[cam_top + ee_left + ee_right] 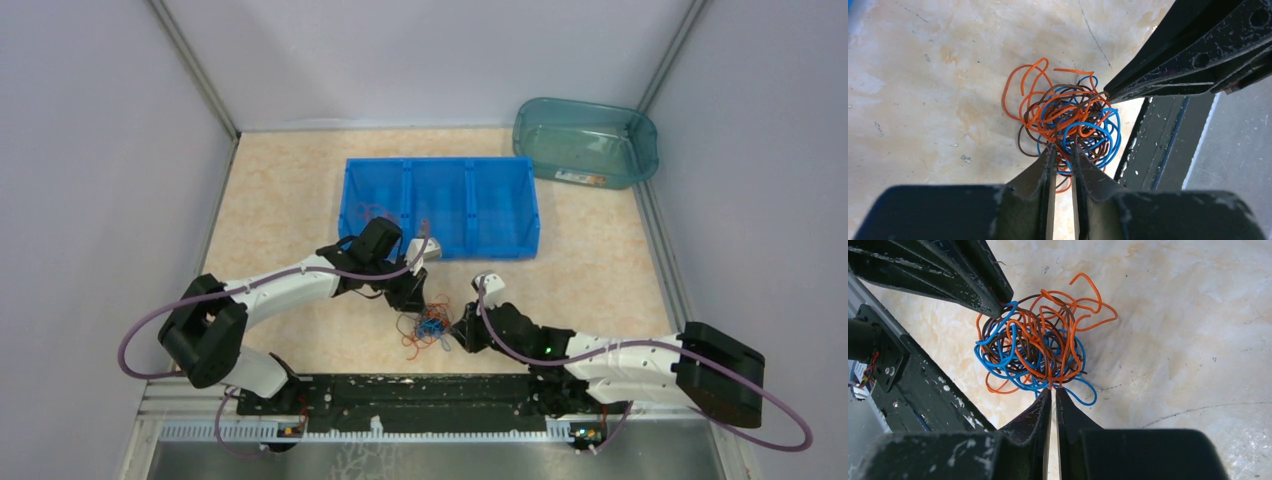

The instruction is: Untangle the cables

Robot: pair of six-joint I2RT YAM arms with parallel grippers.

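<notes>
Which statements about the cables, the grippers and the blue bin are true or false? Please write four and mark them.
1. The cables lie on the table between the left gripper and the right gripper. True.
2. The cables are inside the blue bin. False: they lie on the table, nearer the arms.
3. The cables are orange, blue and dark brown. True.
4. The right gripper is wide open. False: its jaws are nearly together, with cables at their tips.

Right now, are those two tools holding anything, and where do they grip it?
Only the right one holds the tangle of cables. The left tool is still closing on strands at one edge; the right tool pinches orange and brown strands at another edge.
</notes>
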